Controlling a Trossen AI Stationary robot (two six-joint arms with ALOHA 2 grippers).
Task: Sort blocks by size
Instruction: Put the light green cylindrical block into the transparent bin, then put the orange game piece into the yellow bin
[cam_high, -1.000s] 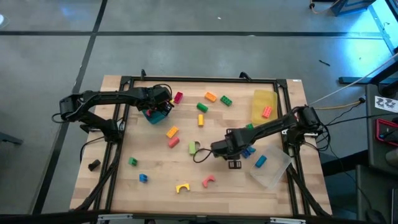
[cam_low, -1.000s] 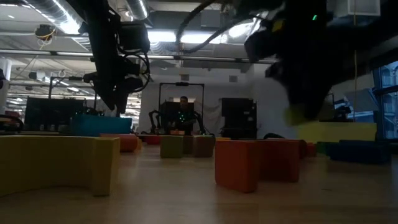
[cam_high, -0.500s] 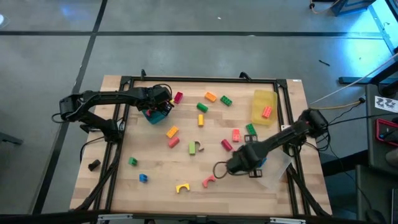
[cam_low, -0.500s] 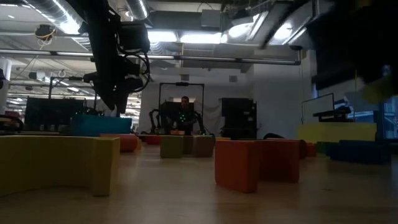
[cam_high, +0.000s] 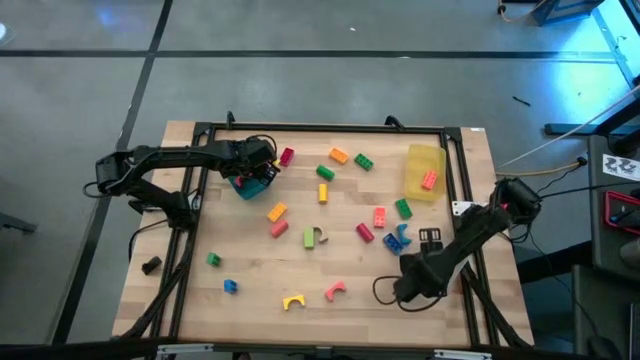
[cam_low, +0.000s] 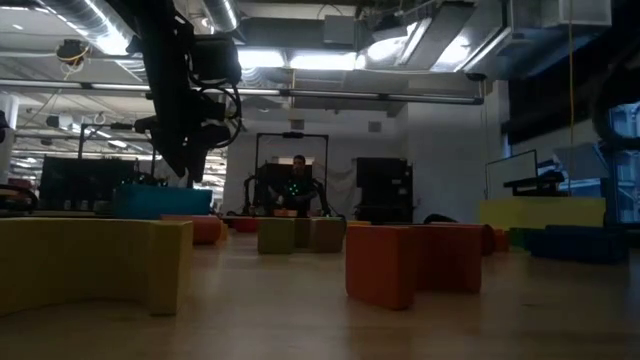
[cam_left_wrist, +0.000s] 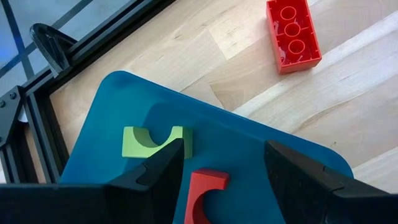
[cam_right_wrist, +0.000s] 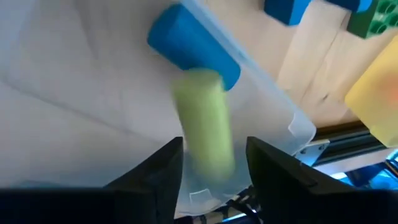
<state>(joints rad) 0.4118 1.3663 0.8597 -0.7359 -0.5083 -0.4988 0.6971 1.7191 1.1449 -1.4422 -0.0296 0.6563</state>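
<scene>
My right gripper (cam_high: 415, 285) hangs over the clear tray (cam_right_wrist: 87, 81) near the table's front right. Its fingers stand apart, with a smeared light-green cylinder (cam_right_wrist: 205, 118) between and beyond them. A blue cylinder (cam_right_wrist: 193, 46) lies in that tray. My left gripper (cam_left_wrist: 221, 186) is open above the teal tray (cam_left_wrist: 106, 118) at the back left, touching nothing. A green arch (cam_left_wrist: 152, 140) and a red arch (cam_left_wrist: 205, 190) lie flat in that tray. Other blocks lie scattered on the table, such as a yellow arch (cam_high: 292, 302) and a pink arch (cam_high: 335, 291). My right gripper has the green cylinder's near end (cam_right_wrist: 208, 165) between its fingers, which point down at the clear tray. A gap shows between the cylinder and one finger (cam_right_wrist: 267, 168). Whether the other finger touches it I cannot tell.
A yellow tray (cam_high: 425, 160) with an orange brick (cam_high: 429, 180) stands at the back right. Red, pink, green and blue blocks (cam_high: 400, 238) lie just left of the right arm. A black lump (cam_high: 151, 265) sits outside the black frame at the left.
My right gripper has swung from the middle of the table toward the right and near edges, carrying the light-green piece, and now stands over the clear tray. In the low view it has passed out of the picture to the right.
</scene>
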